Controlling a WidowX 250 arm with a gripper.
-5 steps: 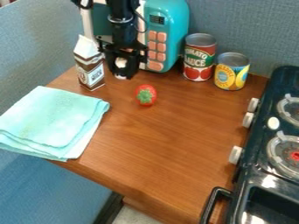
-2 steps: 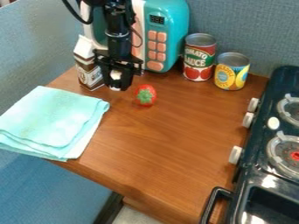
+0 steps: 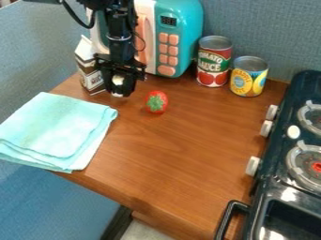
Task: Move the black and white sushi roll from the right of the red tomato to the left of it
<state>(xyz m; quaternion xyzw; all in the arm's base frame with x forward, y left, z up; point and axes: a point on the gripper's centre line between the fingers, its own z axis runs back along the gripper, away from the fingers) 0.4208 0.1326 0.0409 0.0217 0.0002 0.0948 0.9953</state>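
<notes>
At the upper left of the counter, in front of the teal toy microwave, hangs the black gripper (image 3: pixel 119 89). It is shut on a small white object (image 3: pixel 118 80), mostly hidden by the fingers. Close against the gripper's left side stands a brown and white carton (image 3: pixel 89 68), partly covered by it; whether they touch, I cannot tell. A red strawberry (image 3: pixel 156 101) with a green top lies on the wood a little to the right of the gripper and nearer the camera.
The toy microwave (image 3: pixel 180 35) stands behind the gripper. Right of it are a tomato sauce can (image 3: pixel 214 62) and a yellow-blue can (image 3: pixel 248 77). A folded turquoise cloth (image 3: pixel 56 129) lies at left on the wooden counter (image 3: pixel 175 164); a dark toy stove (image 3: pixel 276 183) borders the right.
The gripper came toward the camera and left with the white object, then a little further left. The carton has shifted slightly left. Strawberry, cloth and cans stayed put.
</notes>
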